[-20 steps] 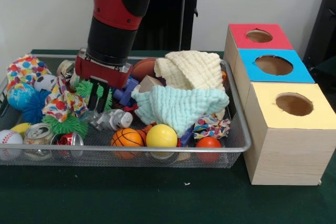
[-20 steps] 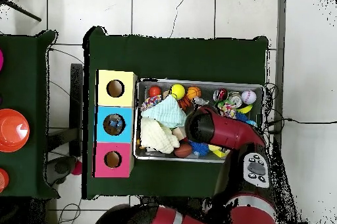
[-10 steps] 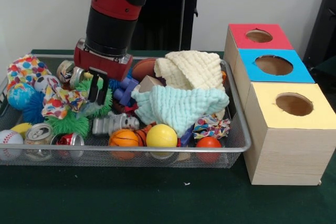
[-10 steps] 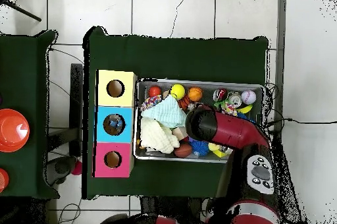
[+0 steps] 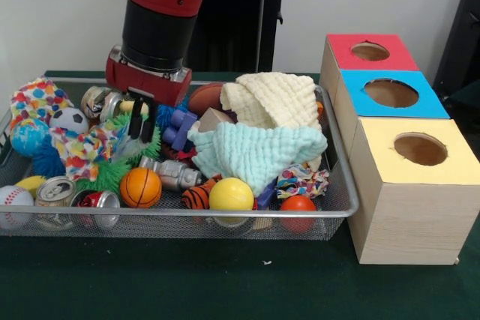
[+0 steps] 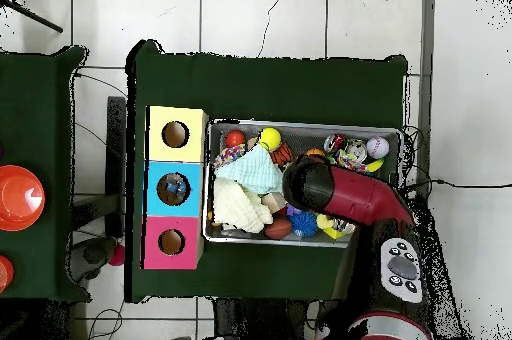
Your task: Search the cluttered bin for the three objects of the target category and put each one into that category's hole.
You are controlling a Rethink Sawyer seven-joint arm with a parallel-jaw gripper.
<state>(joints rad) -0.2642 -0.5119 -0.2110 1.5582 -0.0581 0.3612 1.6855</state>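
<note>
The wire bin (image 5: 225,213) is full of balls, cans, cloths and toys. My gripper (image 5: 140,125) hangs over its left half, its fingers close together, with a pale translucent object (image 5: 127,148) under the tips. A colourful cloth (image 5: 81,149) lies just to its left, with a green spiky ball (image 5: 112,170) below. A small basketball (image 5: 140,186) and a silver figure (image 5: 174,174) sit in front of the gripper. In the overhead view the arm (image 6: 330,188) hides the gripper. Three boxes stand beside the bin, with holes in red (image 5: 371,51), blue (image 5: 391,93) and yellow (image 5: 420,149) tops.
A mint cloth (image 5: 259,151) and a cream cloth (image 5: 274,99) fill the bin's right half. A yellow ball (image 5: 231,194), an orange ball (image 5: 298,204), a baseball (image 5: 13,200) and two cans (image 5: 56,191) line the front wall. Something lies inside the blue box's hole (image 6: 173,188).
The gripper has risen a little. The basketball rolled left, the silver figure shifted right, and the colourful cloth slid down and left.
</note>
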